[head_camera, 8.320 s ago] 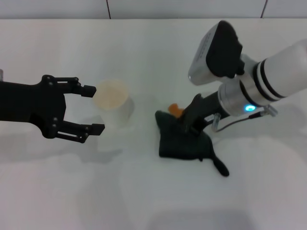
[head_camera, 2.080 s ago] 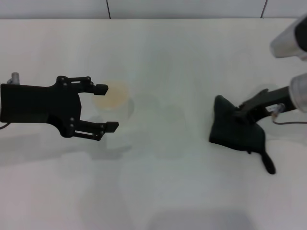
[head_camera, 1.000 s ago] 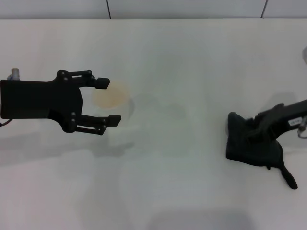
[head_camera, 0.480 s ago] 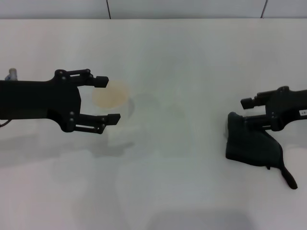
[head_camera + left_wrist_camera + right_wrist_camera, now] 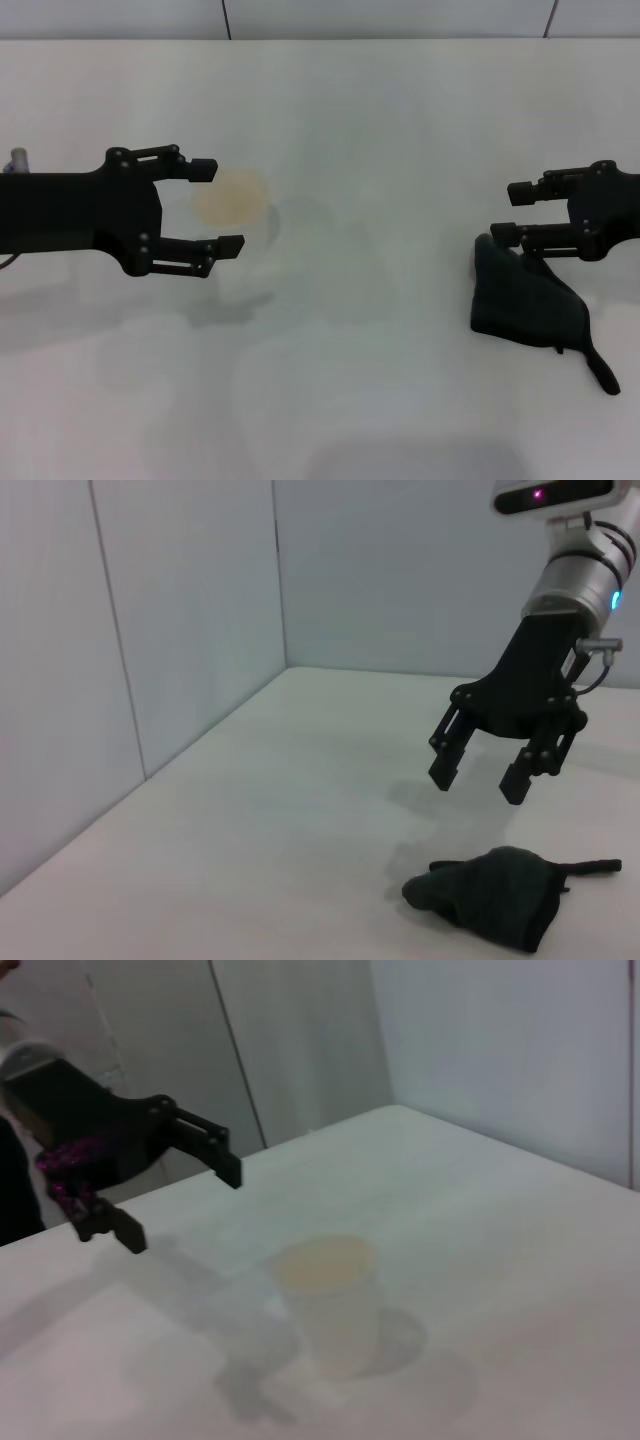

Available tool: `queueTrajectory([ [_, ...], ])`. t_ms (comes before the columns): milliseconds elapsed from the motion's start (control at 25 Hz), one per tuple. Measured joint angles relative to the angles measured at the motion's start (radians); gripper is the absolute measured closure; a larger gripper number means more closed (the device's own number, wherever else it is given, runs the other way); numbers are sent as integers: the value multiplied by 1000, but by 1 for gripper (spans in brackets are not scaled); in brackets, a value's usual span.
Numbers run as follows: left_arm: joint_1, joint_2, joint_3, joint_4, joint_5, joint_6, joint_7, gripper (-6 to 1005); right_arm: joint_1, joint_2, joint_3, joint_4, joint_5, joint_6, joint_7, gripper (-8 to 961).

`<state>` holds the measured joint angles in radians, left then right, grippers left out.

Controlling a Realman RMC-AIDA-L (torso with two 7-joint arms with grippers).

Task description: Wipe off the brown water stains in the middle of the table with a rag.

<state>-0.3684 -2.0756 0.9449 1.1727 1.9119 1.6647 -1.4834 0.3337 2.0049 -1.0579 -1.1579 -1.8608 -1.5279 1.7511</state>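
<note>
The rag point(image 5: 525, 295) lies as a near-black lump with a narrow tail on the right of the white table point(image 5: 350, 400). My right gripper point(image 5: 510, 210) is open and empty, hovering just over the rag's far edge. The left wrist view shows this gripper point(image 5: 477, 785) above the rag point(image 5: 490, 895), apart from it. My left gripper point(image 5: 218, 207) is open and empty at the left, beside a clear plastic cup. No brown water stain shows in the middle of the table.
The clear cup with an orange-tinted rim point(image 5: 235, 205) stands left of centre, also in the right wrist view point(image 5: 330, 1300), with the left gripper point(image 5: 180, 1205) raised beside it. A wall runs along the table's far edge.
My right gripper dragged the rag from the middle to the right, then let go and lifted off it, open. The orange patch beside the rag no longer shows. The left gripper barely moved.
</note>
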Motion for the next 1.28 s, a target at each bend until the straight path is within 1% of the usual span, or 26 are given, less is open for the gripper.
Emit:
queueTrajectory([
  [440, 14, -1, -10, -1, -22, -2, 2, 109, 0, 0, 10, -17, 0, -15, -14, 347],
  [720, 17, -1, -11, -3, -22, -2, -2, 109, -6, 0, 50, -13, 5, -31, -26, 338],
  [960, 18, -1, -11, -12, -22, -2, 2, 109, -8, 1, 54, -10, 6, -45, -30, 222],
  [1280, 22, -1, -11, -13, -22, 7, 2, 109, -11, 2, 55, -8, 6, -61, -31, 175],
])
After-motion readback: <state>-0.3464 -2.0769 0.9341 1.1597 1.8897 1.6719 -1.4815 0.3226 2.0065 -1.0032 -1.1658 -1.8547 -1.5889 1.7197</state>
